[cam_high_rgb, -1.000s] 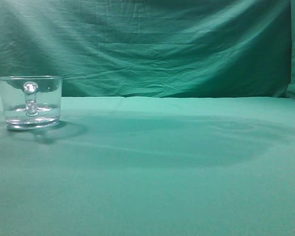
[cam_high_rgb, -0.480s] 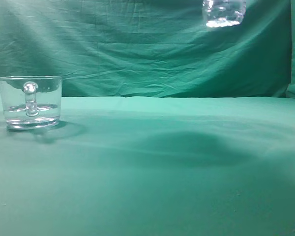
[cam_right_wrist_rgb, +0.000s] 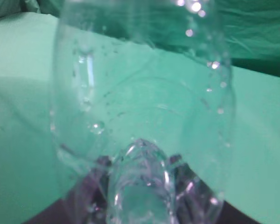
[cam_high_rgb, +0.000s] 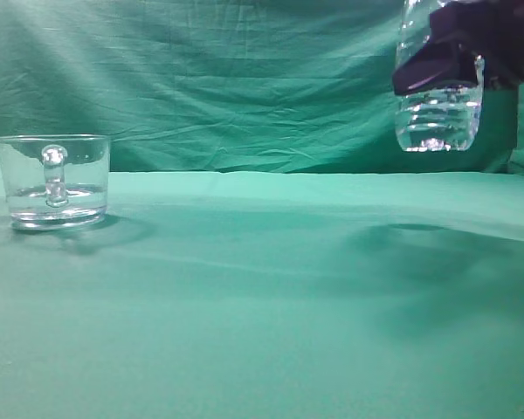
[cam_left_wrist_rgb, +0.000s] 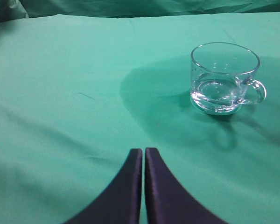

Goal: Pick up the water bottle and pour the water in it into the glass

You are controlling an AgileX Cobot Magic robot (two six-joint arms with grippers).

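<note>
Up near the far right corner of the desk, the water bottle hangs in the air well clear of the green cloth, gripped around its lower part by the right gripper, whose dark fingers are clamped on it. It looks upright, ribbed base down, and only a little water glints in the bottom. I would guess it is being carried at that height so it can be set down without dragging on the cloth. The glass stands at the far left edge, well apart from the bottle, its handle turned toward me, with a shallow layer of liquid in its base; to my eye the pouring is already done.

From the left arm's camera, the left gripper shows its two dark fingers pressed together, holding nothing, and hovering above bare cloth. The glass sits ahead and to its right, handle pointing right, out of the arm's reach, which suggests this arm is simply parked out of the way.

From the right arm's camera, the bottle fills nearly the whole picture, droplets clinging inside its wall. The fingers themselves show dark at the bottom, partly through the plastic here.
</note>
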